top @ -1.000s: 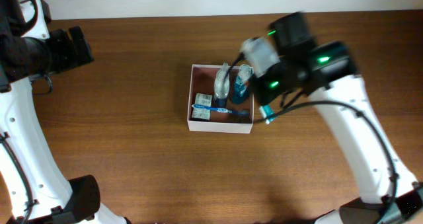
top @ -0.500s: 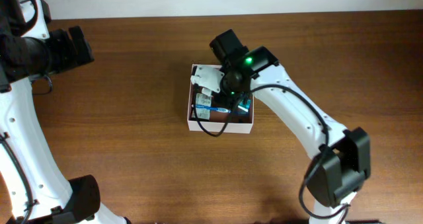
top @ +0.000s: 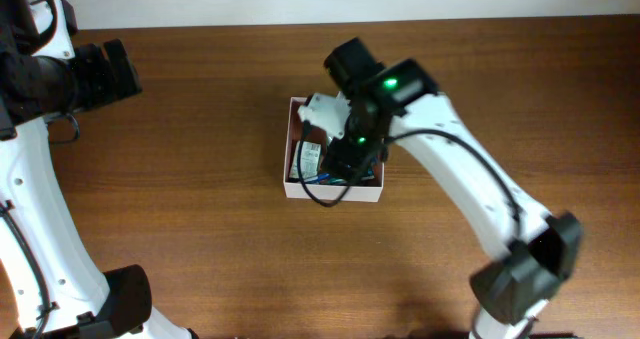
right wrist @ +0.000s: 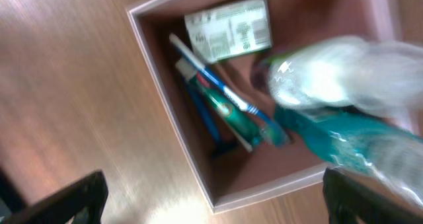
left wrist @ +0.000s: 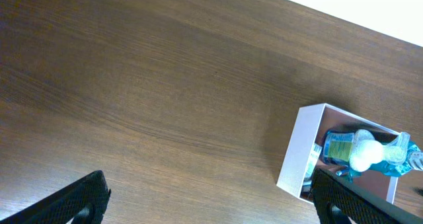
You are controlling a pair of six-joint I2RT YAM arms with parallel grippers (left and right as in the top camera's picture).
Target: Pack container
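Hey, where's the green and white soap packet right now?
In the right wrist view, the soap packet lies flat inside the container, at its upper end, just above the blue toothbrush.

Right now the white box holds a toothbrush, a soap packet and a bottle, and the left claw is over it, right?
No, the right claw is over the box; the left claw sits far off to the left, as the overhead view shows. The toothbrush, soap packet and bottle are inside.
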